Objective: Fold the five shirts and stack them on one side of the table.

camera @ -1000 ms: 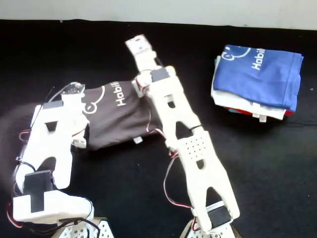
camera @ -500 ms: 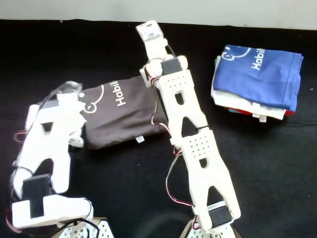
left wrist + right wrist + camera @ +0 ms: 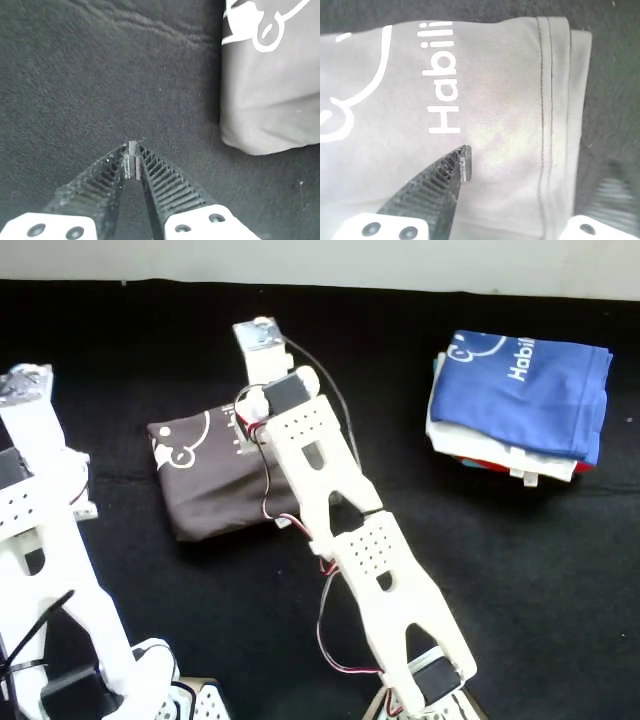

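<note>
A stack of folded shirts (image 3: pixel 515 410), blue on top, sits at the upper right of the bench (image 3: pixel 520 580). The folded brown shirt (image 3: pixel 215 485) lies left of centre, not yet stacked. The right gripper (image 3: pixel 510 185) hangs over it with fingers apart. The left gripper (image 3: pixel 132 160) has its fingers together over bare bench.

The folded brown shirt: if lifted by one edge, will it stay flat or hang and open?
Probably floppy: the brown shirt is thin cloth with loose layered edges, so lifted by one edge it would likely sag and unfold. It looks light. Pushed, it may bunch rather than slide, since the table cover looks like rough fabric.
</note>
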`<move>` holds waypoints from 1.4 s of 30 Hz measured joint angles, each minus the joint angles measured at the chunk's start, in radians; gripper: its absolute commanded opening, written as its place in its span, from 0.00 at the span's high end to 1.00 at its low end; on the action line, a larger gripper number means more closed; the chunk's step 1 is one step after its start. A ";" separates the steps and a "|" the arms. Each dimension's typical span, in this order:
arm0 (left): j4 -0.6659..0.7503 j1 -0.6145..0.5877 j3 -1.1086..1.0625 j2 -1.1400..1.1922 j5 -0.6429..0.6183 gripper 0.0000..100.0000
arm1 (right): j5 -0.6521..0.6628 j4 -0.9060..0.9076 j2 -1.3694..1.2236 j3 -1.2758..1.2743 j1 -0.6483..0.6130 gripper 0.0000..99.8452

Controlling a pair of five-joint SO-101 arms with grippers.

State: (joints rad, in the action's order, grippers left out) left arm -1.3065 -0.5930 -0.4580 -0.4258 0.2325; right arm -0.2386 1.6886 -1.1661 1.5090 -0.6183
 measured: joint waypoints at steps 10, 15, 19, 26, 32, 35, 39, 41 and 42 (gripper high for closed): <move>0.000 -0.002 -0.023 0.000 0.014 0.99 | -0.035 -0.124 -0.155 0.003 -0.005 0.63; 0.000 -0.031 -0.023 0.000 0.014 0.99 | -0.035 -0.133 -0.187 0.014 -0.003 0.96; 0.000 -0.038 -0.023 0.000 0.014 0.99 | -0.035 -0.097 -0.190 0.020 0.006 0.98; 0.000 -0.038 -0.026 0.000 0.014 0.99 | -0.037 0.021 -0.206 0.120 0.074 0.99; 0.012 -0.038 -0.074 -0.002 0.014 0.99 | 0.025 0.055 -0.201 0.144 0.170 0.99; 0.046 -0.038 -0.114 -0.002 0.015 0.99 | 0.114 0.064 -0.149 0.143 0.227 0.99; 0.078 -0.038 -0.143 -0.002 0.015 0.99 | 0.178 0.066 0.002 0.143 0.296 0.99; 0.080 -0.038 -0.146 -0.002 0.015 0.99 | 0.184 0.066 0.089 0.143 0.324 0.99; 0.080 -0.038 -0.146 -0.002 0.015 0.99 | 0.187 0.066 0.130 0.143 0.336 0.99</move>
State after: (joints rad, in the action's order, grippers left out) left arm -1.2267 -0.6314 -0.6038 -0.4273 0.2478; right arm -0.0514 1.7545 -1.0357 1.6517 -0.2823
